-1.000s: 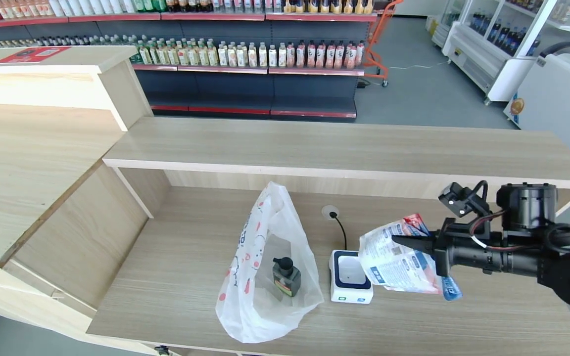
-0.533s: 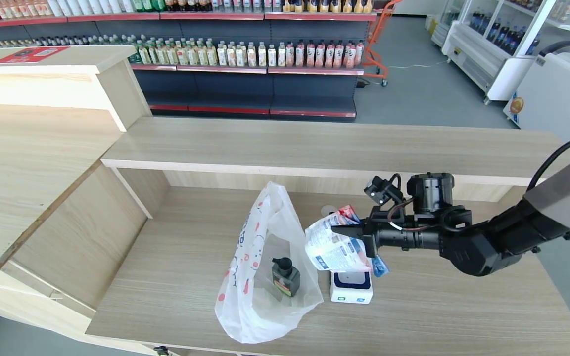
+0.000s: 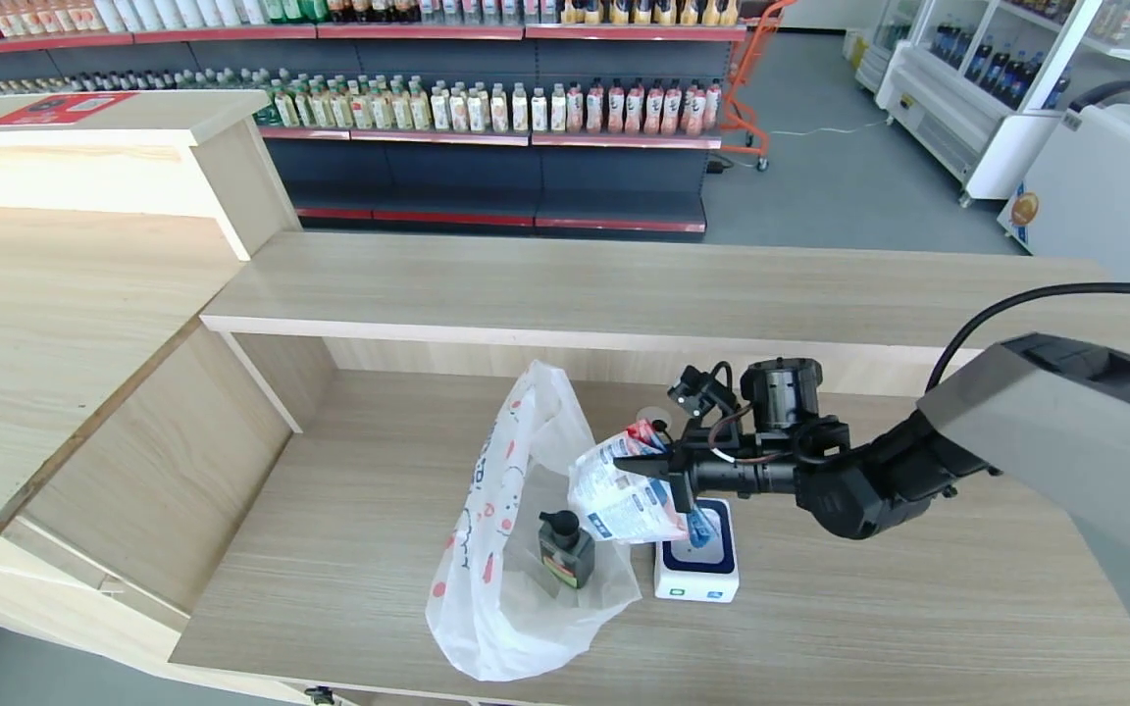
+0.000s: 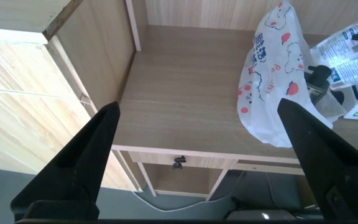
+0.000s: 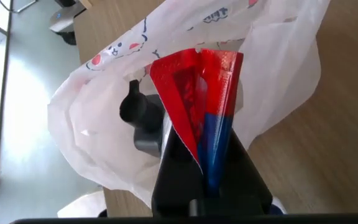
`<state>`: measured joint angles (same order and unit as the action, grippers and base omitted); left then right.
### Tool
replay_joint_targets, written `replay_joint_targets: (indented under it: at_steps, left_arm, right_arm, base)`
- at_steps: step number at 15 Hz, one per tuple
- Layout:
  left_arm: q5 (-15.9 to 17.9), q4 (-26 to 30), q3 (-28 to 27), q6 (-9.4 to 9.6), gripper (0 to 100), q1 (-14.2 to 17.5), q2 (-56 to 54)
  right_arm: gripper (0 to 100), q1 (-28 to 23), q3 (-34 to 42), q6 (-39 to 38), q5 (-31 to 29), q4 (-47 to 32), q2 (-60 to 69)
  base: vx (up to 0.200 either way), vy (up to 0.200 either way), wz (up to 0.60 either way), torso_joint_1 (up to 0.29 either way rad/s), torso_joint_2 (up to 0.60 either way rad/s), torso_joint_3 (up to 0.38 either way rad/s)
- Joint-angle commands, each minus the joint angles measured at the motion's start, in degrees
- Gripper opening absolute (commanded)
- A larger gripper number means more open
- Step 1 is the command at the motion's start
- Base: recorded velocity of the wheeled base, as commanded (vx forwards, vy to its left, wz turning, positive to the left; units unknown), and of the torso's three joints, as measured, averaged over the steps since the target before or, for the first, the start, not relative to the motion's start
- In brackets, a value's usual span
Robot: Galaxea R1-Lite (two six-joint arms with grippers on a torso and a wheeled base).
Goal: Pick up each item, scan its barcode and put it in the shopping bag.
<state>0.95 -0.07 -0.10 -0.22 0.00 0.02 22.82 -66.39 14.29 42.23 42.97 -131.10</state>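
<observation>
My right gripper (image 3: 661,475) is shut on a white, blue and red pouch (image 3: 620,488). It holds the pouch in the air just right of the mouth of the shopping bag (image 3: 501,549) and over the left edge of the white scanner (image 3: 694,579). The wrist view looks down the pouch's red and blue edge (image 5: 202,102), pinched in the right gripper (image 5: 204,177), with the bag (image 5: 98,93) below. A dark pump bottle (image 3: 566,550) stands inside the bag. Out past the counter's front left, my left gripper (image 4: 199,109) is open and holds nothing.
A raised wooden ledge (image 3: 683,294) runs behind the work surface, and a side counter (image 3: 65,324) walls in the left. The scanner's black cable (image 3: 675,453) runs back to a grommet. Bare counter (image 3: 918,608) lies right of the scanner.
My right arm has carried the pouch leftwards, from right of the scanner across it to the bag's right edge. The bag, the bottle and the scanner have kept still.
</observation>
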Motion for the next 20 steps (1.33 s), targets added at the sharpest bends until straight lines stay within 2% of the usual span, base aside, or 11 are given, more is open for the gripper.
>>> replay_joint_targets:
  at_steps: [1,5,11,12,17,20]
  left_arm:
    - [0.02,-0.01,0.01,-0.04,100,0.0,-0.02]
    - [0.02,-0.01,0.01,-0.04,100,0.0,-0.02]
    - [0.02,-0.01,0.01,-0.04,100,0.0,-0.02]
    - [0.02,-0.01,0.01,-0.04,100,0.0,-0.02]
    - [0.02,-0.01,0.01,0.04,100,0.0,-0.02]
    - [0.02,-0.01,0.01,-0.04,100,0.0,-0.02]
  right_arm:
    - [0,1.35,-3.83,-0.31,-0.13,0.01,-4.17]
    - [0,2.84,-10.34,-0.14,-0.57,-0.08,-9.26]
    - [0,3.63,-14.38,0.04,-2.59,-0.08,-11.81]
    - [100,3.81,-14.82,0.04,-2.68,-0.08,-12.08]
    - [100,4.07,-16.14,-1.02,-2.59,0.01,-12.6]
    - [100,4.51,-18.07,-8.84,-2.59,0.45,-11.37]
  base:
    - [0.0,0.0,0.0,0.0,0.0,0.0]
    - [0.0,0.0,0.0,0.0,0.0,0.0]
    - [0.0,0.0,0.0,0.0,0.0,0.0]
    - [0.0,0.0,0.0,0.0,0.0,0.0]
    - [0.0,0.0,0.0,0.0,0.0,0.0]
    - [0.0,0.0,0.0,0.0,0.0,0.0]
